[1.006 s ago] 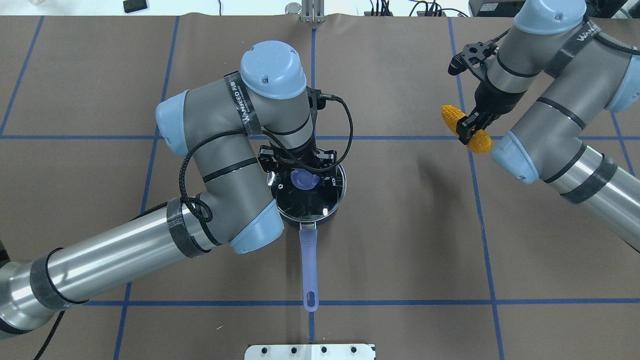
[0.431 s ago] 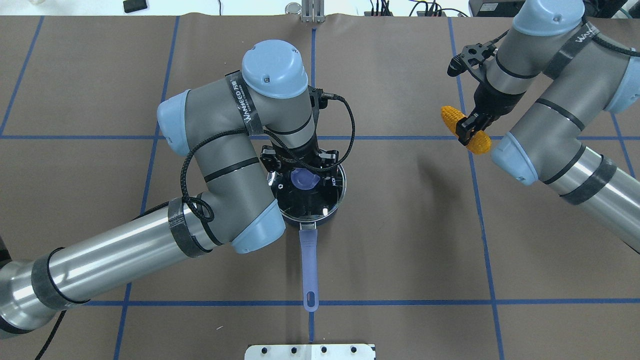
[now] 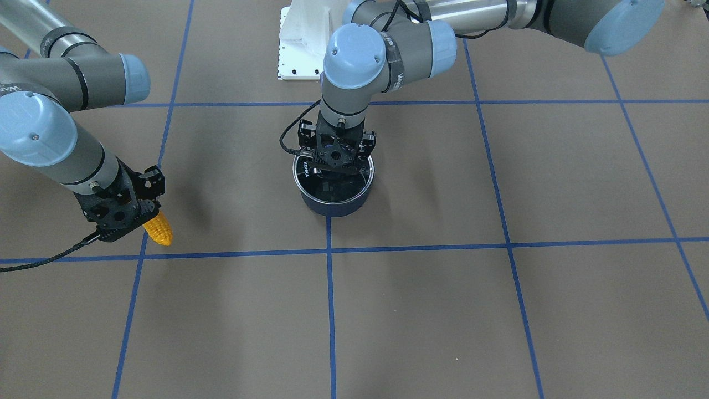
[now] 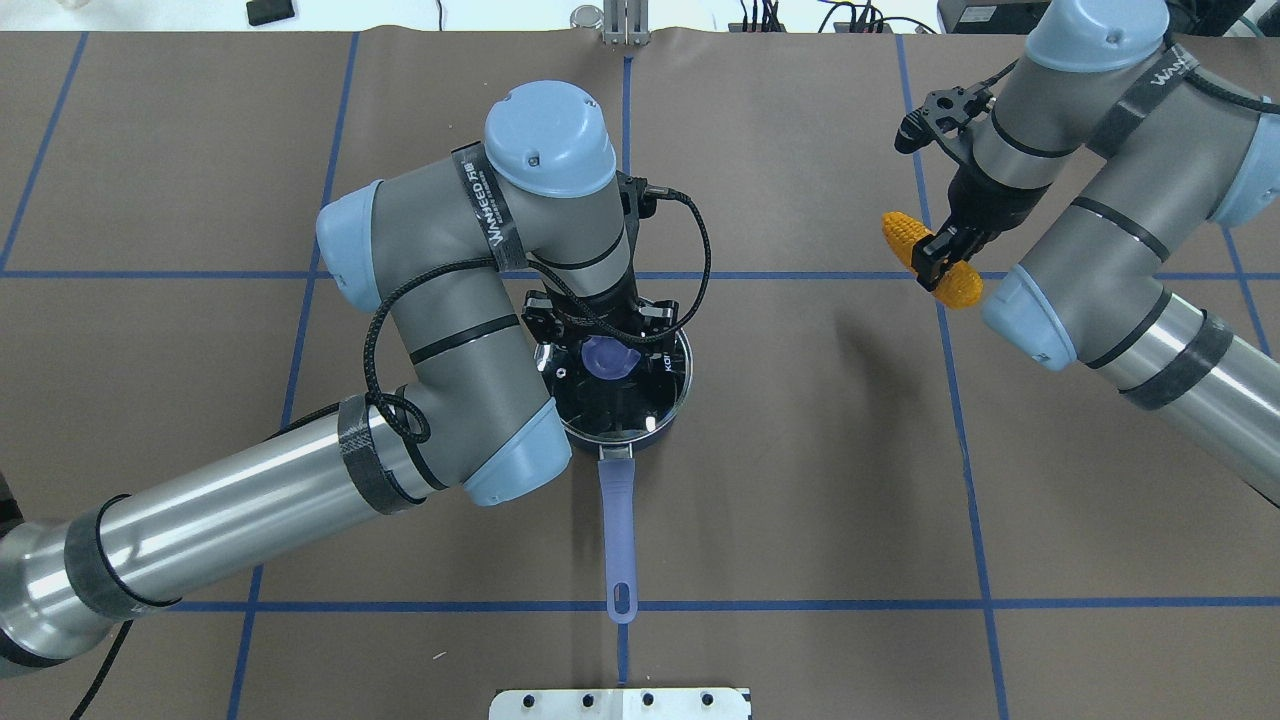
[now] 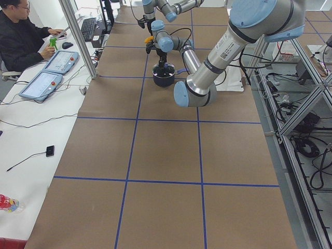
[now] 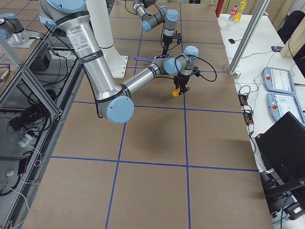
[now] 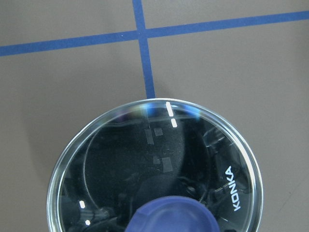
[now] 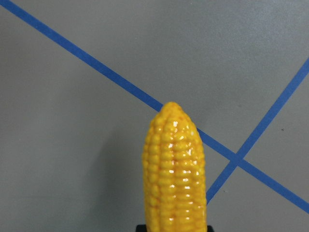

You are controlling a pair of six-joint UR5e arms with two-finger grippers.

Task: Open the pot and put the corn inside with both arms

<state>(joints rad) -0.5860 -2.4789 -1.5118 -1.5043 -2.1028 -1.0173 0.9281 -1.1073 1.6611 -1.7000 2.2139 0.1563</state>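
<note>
The dark navy pot (image 4: 652, 428) stands mid-table with its lavender handle (image 4: 619, 520) pointing toward the robot. The glass lid (image 4: 640, 395) sits on it. My left gripper (image 4: 603, 348) is straight above the lid, open over its blue knob (image 4: 605, 358). The knob (image 7: 174, 217) is at the bottom edge of the left wrist view. My right gripper (image 4: 940, 258) is far to the pot's right, shut on the yellow corn (image 4: 903, 233) and holding it level above the table. The corn also shows in the right wrist view (image 8: 176, 174) and the front view (image 3: 159, 230).
A brown mat with a blue tape grid (image 4: 780, 275) covers the table. A white mounting plate (image 4: 620, 703) lies at the robot's edge. An operator (image 5: 21, 36) sits at a side table with control pendants (image 5: 39, 85).
My left arm has shifted very slightly to the right over the pot. The pot, lid, corn and right arm have hardly moved.
</note>
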